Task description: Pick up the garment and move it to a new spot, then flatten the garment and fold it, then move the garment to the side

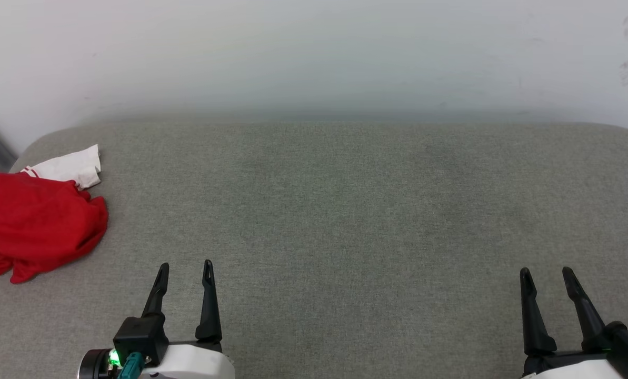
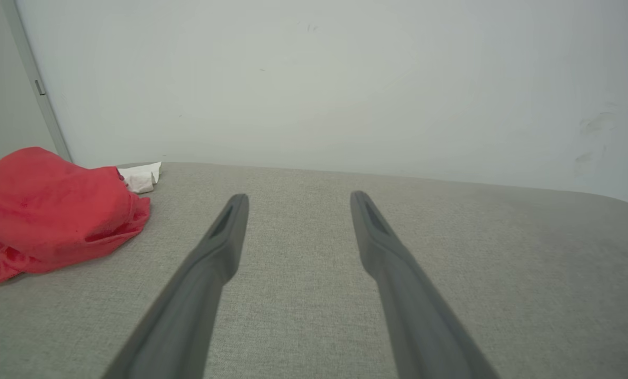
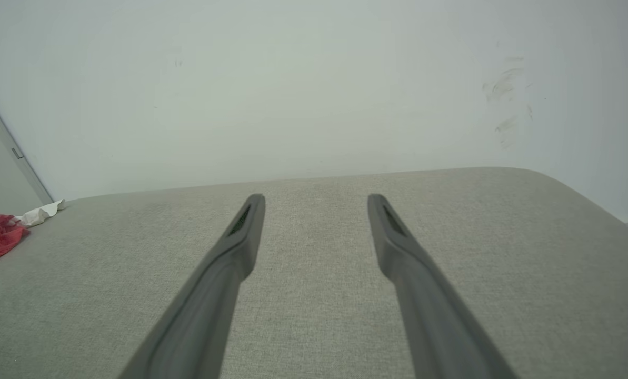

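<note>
Red crumpled T-shirt point(image 1: 35, 226), white-sleeved, lies at far left corner of grey fabric worktop point(image 1: 345, 210); left end effector point(image 1: 185, 266) and right end effector point(image 1: 546, 270) released.

A grey fabric surface point(image 1: 345, 210) meets a pale, scuffed wall point(image 1: 314, 52).

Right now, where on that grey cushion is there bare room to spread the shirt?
The grey cushion is bare from the garment across to its right end, between the wall and the left gripper and right gripper. Only the far left is crowded, where the garment lies bunched.
</note>
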`<state>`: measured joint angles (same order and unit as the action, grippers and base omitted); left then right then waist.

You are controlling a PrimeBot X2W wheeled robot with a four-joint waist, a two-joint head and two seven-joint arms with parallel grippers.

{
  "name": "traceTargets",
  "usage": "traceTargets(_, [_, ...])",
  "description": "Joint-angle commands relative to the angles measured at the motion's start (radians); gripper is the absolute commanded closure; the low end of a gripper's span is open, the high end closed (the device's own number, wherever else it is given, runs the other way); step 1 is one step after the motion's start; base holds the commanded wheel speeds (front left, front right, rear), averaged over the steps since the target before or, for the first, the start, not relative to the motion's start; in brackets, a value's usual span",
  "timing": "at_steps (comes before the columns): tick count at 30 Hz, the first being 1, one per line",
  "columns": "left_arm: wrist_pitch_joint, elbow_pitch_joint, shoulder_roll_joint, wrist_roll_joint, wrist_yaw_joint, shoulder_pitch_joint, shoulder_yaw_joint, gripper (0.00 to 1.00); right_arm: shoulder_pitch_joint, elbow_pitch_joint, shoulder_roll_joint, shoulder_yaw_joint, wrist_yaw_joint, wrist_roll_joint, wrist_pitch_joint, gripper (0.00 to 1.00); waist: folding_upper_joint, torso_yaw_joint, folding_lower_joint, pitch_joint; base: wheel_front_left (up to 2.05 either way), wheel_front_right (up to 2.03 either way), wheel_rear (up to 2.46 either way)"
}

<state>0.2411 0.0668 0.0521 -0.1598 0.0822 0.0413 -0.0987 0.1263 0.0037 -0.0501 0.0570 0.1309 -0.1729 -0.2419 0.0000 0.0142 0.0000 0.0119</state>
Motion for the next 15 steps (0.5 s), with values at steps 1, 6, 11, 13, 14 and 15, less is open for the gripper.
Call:
traceTargets(1, [0.010, -0.005, -0.001, 0.021, -0.001, 0.010, -0.002, 0.00, 0.012, -0.008, 0.000, -0.001, 0.000, 0.021, -0.008, 0.00, 0.0000, 0.000, 0.0000, 0.000, 0.00, 0.00, 0.00])
traceTargets(6, [0.017, -0.001, -0.002, 0.038, 0.002, 0.014, -0.002, 0.00, 0.019, -0.011, 0.000, -0.001, 0.000, 0.037, -0.016, 0.00, 0.0000, 0.000, 0.0000, -0.002, 0.00, 0.00, 0.00])
traceTargets(11, [0.025, 0.009, -0.002, 0.046, 0.014, 0.018, -0.007, 0.00, 0.023, -0.012, 0.000, -0.001, 0.000, 0.054, -0.024, 0.00, 0.0000, 0.000, 0.0000, -0.003, 0.00, 0.00, 0.00])
traceTargets(13, [0.027, 0.012, -0.002, 0.041, 0.014, 0.018, -0.007, 0.00, 0.024, -0.011, 0.000, -0.001, 0.000, 0.052, -0.024, 0.00, 0.0000, 0.000, 0.0000, -0.003, 0.00, 0.00, 0.00])
traceTargets(14, [0.026, 0.014, -0.002, 0.035, 0.014, 0.018, -0.007, 0.00, 0.025, -0.008, 0.000, -0.002, 0.000, 0.048, -0.024, 0.00, 0.0000, 0.000, 0.0000, -0.003, 0.00, 0.00, 0.00])
traceTargets(15, [0.025, 0.015, -0.002, 0.032, 0.014, 0.017, -0.008, 0.00, 0.024, -0.006, 0.000, -0.002, 0.000, 0.044, -0.024, 0.00, 0.0000, 0.000, 0.0000, -0.003, 0.00, 0.00, 0.00])
